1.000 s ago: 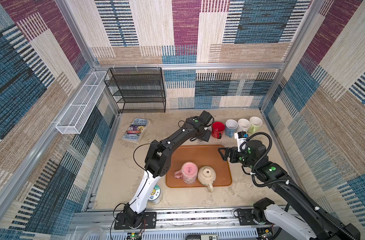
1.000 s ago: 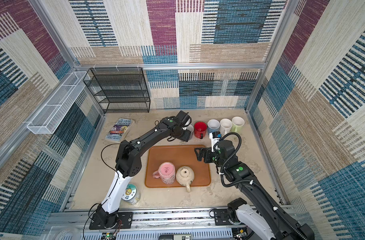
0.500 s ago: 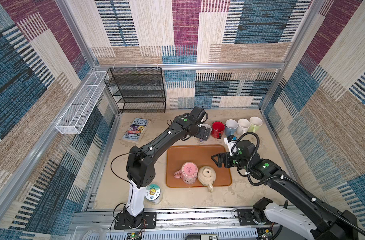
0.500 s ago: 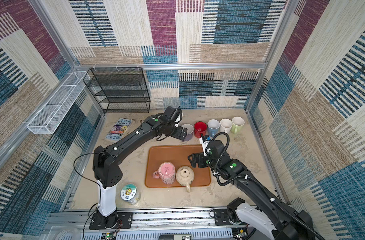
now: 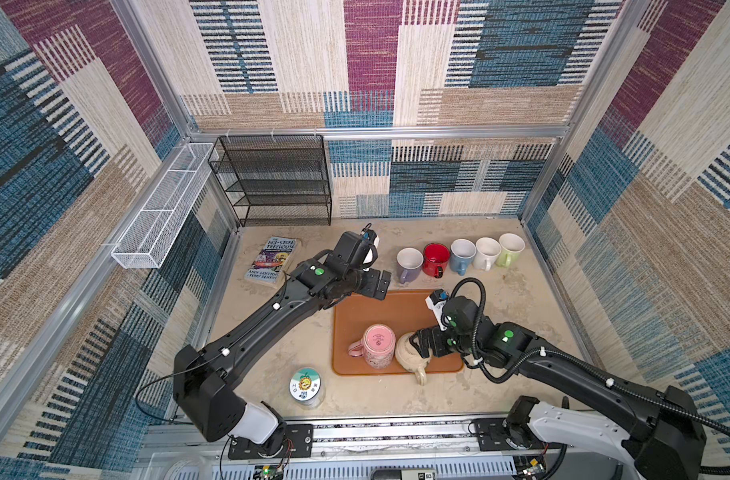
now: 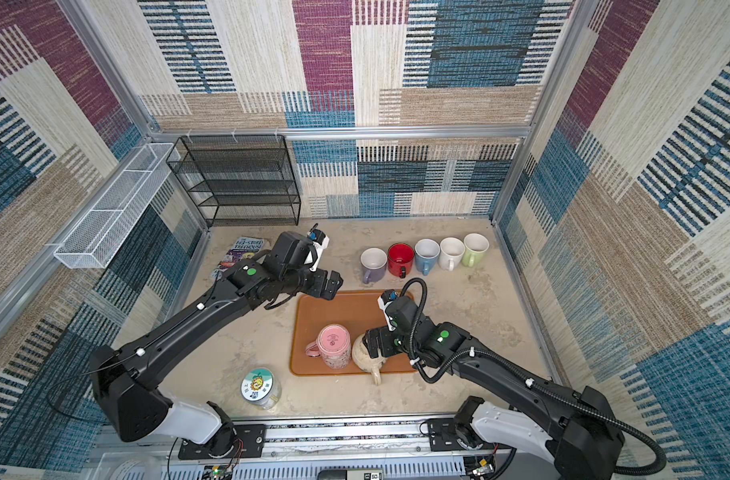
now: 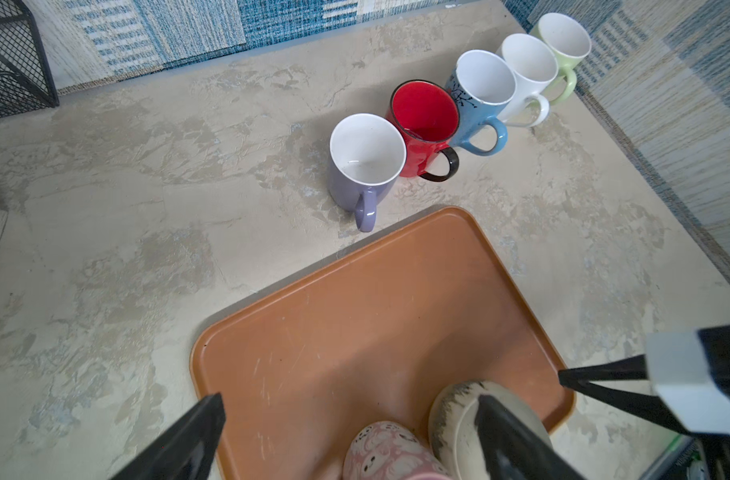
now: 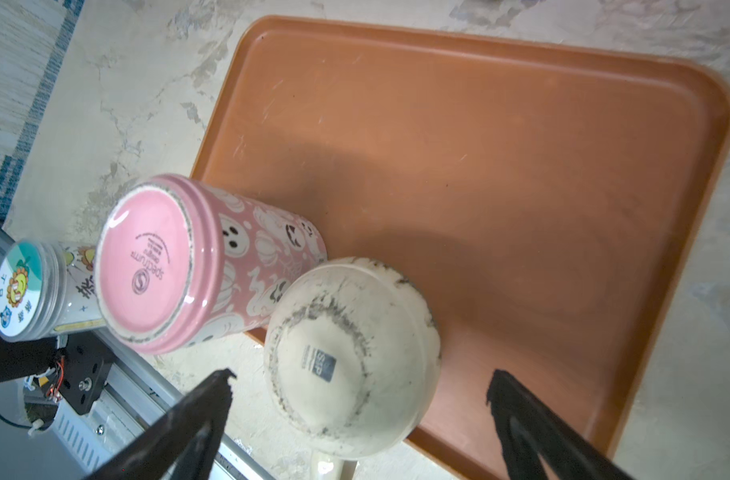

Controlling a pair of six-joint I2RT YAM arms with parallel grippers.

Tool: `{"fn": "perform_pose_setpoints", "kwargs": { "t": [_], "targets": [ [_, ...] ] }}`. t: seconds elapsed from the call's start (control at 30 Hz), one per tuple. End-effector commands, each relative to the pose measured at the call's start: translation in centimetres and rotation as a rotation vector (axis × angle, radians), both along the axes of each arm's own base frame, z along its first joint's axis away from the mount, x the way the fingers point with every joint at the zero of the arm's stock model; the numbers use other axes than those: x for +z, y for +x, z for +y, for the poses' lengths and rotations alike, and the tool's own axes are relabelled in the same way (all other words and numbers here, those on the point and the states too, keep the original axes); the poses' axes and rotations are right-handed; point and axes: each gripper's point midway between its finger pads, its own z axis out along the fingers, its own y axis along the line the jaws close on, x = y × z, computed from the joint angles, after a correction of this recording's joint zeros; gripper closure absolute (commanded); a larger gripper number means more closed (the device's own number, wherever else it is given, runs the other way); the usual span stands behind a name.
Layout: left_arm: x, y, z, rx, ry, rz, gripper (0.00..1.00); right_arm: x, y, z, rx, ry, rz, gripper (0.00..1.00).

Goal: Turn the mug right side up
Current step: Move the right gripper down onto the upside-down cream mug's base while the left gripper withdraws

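While left tool (image 7: 349,399) hangs open over far edge of orange tray (image 5: 376,307), right tool (image 8: 361,374), open & empty, hovers over cream mug (image 5: 403,357), upside down on tray w/ pink mug (image 5: 378,345) just beside, also inverted.

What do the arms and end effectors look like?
Left arm and right arm: black, white base segments, a green dot near each wrist. A ribbed black hose runs along the right one. Left end effector and right end effector: black.

Pink mug (image 8: 205,266) looks glossy ceramic, cream mug (image 8: 351,357) scuffed and matt, tray (image 8: 479,145) scratched smooth plastic.
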Motion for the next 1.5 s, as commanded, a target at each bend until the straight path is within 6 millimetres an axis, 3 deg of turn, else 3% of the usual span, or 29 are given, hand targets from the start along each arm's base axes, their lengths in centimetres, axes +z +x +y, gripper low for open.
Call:
{"fn": "perform_pose_setpoints", "kwargs": {
  "t": [0.0, 0.33, 0.5, 0.73, 1.1, 1.47],
  "targets": [
    [0.0, -1.2, 1.2, -0.009, 0.018, -0.002, 0.01, -0.7, -0.8, -0.5, -0.028, -0.037, 0.024, 0.01],
    [0.0, -5.2, 6.6, 0.037, 0.067, -0.030, 0.01, -1.0, -2.8, -0.3, -0.033, -0.065, 0.067, 0.04],
    [-0.3, -6.3, 7.9, 0.045, 0.058, -0.047, 0.01, -1.4, -3.5, -0.3, -0.035, -0.082, 0.096, 0.10],
    [-0.7, -6.7, 8.2, 0.038, 0.055, -0.047, 0.01, -2.8, -4.8, 0.1, -0.013, -0.141, 0.151, 0.21],
    [-0.6, -7.3, 8.2, 0.028, 0.032, -0.053, 0.01, -5.8, -4.5, 1.1, -0.012, -0.203, 0.199, 0.54],
    [-0.4, -7.6, 8.1, 0.015, 0.020, -0.055, 0.01, -6.7, -2.8, 1.9, -0.017, -0.276, 0.178, 0.65]
  ]
}}
